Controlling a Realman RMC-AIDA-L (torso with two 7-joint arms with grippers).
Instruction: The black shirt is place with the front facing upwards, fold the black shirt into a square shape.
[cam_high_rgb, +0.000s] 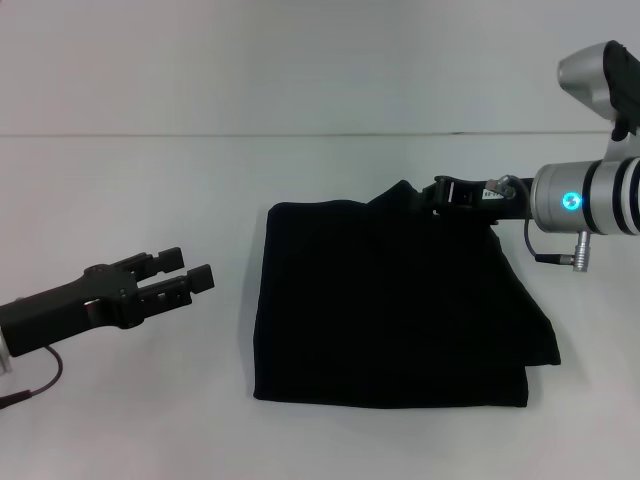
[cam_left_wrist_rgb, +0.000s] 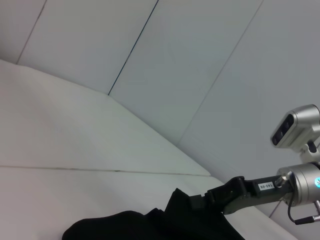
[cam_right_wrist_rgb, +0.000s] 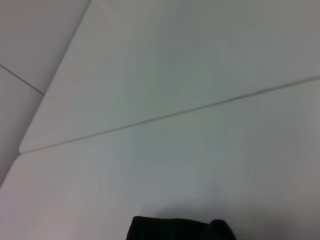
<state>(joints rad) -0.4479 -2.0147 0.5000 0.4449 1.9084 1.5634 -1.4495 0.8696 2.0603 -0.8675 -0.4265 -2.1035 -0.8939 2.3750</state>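
Observation:
The black shirt (cam_high_rgb: 390, 310) lies folded into a rough rectangle in the middle of the white table, with no lettering showing. My right gripper (cam_high_rgb: 415, 197) is at its far right corner, shut on a peak of cloth lifted a little off the pile. In the left wrist view the right gripper (cam_left_wrist_rgb: 197, 202) pinches that raised point of the black shirt (cam_left_wrist_rgb: 140, 227). My left gripper (cam_high_rgb: 197, 268) hovers open to the left of the shirt, apart from it. Only a dark edge of the black shirt (cam_right_wrist_rgb: 175, 229) shows in the right wrist view.
The white table (cam_high_rgb: 120, 180) runs around the shirt on all sides. A thin seam (cam_high_rgb: 300, 134) crosses behind it. A loose cable (cam_high_rgb: 545, 255) hangs under the right wrist.

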